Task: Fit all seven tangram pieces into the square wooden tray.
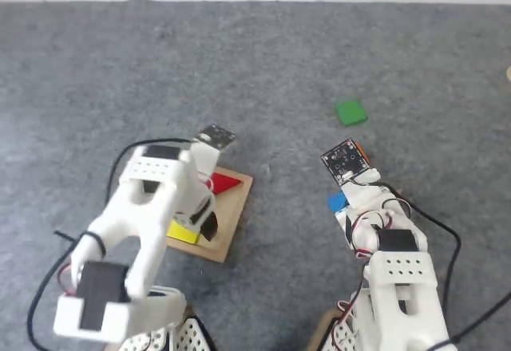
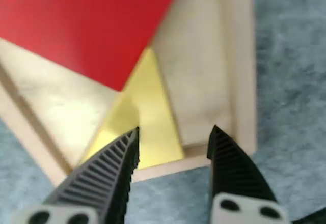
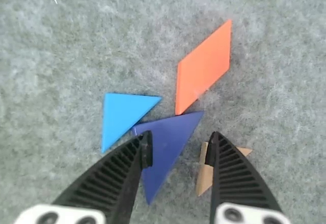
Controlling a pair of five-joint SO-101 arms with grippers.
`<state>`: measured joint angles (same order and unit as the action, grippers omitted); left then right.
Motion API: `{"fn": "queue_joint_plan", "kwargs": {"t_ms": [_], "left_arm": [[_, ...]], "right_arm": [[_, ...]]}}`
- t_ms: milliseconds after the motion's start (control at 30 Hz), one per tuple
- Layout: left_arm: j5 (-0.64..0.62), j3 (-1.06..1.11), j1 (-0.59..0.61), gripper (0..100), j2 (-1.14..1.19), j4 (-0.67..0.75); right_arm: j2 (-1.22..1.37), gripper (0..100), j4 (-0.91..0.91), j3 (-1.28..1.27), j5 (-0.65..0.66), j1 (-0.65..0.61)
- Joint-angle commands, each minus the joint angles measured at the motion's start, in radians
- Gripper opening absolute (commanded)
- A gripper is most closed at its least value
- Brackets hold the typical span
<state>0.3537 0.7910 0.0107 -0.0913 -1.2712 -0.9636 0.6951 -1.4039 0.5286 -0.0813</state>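
Note:
The square wooden tray (image 1: pixel 234 222) lies under the left arm (image 1: pixel 156 199). It holds a large red triangle (image 2: pixel 86 25) and a yellow triangle (image 2: pixel 145 117), which touch at one corner. My left gripper (image 2: pixel 173 142) hangs open just above the yellow triangle's end by the tray rim (image 2: pixel 244 81), holding nothing. On the carpet, my right gripper (image 3: pixel 178 145) is open and straddles a dark blue triangle (image 3: pixel 168 140). Beside it lie a light blue triangle (image 3: pixel 122 114), an orange parallelogram (image 3: pixel 204 66) and a tan piece (image 3: pixel 205 175). A green square (image 1: pixel 350 112) lies farther off.
Grey carpet covers the table. The right arm (image 1: pixel 391 255) stands over the loose pieces, about an arm's width from the tray. Cables trail from both arms near the front edge.

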Motion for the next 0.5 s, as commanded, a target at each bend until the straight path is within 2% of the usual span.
{"fn": "queue_joint_plan", "kwargs": {"t_ms": [0,333,467], "left_arm": [[0.071,0.004,0.061,22,0.075,0.015],[0.152,-0.012,0.18,22,0.101,0.04],[0.143,-0.005,0.166,22,0.103,0.052]], "right_arm": [[-0.019,18.3,-0.018,0.003,0.009,0.008],[-0.019,18.3,-0.018,0.003,0.009,0.008],[-0.019,18.3,-0.018,0.003,0.009,0.008]]}}
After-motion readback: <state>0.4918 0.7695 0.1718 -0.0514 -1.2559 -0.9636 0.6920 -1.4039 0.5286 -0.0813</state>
